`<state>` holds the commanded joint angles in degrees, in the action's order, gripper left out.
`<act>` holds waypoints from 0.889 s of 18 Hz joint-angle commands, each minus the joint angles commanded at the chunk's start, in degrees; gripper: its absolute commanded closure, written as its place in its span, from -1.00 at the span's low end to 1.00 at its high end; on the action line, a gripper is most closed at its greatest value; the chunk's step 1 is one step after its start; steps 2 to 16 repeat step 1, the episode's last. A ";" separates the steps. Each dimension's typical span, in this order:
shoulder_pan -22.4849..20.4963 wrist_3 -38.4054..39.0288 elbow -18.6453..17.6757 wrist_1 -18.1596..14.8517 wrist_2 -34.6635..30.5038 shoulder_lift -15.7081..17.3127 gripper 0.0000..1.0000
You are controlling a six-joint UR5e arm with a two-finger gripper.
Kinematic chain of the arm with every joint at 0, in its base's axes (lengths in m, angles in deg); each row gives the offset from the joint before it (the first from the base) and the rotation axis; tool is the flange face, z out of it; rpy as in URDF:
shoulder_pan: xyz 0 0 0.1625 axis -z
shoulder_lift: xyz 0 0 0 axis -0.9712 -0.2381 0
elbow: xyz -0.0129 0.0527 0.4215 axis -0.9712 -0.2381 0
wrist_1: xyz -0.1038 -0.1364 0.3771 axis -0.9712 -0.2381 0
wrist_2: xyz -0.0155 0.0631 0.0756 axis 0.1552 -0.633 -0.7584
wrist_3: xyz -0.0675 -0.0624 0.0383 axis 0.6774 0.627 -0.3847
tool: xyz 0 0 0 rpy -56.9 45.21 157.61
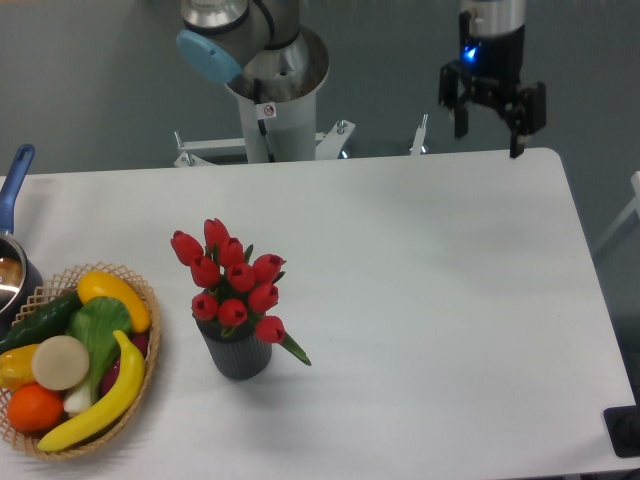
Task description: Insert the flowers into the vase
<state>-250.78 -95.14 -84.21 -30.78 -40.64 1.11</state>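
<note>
Flowers (233, 281) in vase (237, 355) (hand (490, 125) well apart).

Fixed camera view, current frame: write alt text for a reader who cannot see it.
A bunch of red tulips stands in a dark grey vase on a white table, while the robot's open, empty gripper hangs high over the table's far right edge. At the left edge sit a woven basket of fruit and vegetables and part of a blue-handled pot.
</note>
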 joint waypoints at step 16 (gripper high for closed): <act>-0.09 -0.36 -0.26 -0.09 0.00 0.35 -1.00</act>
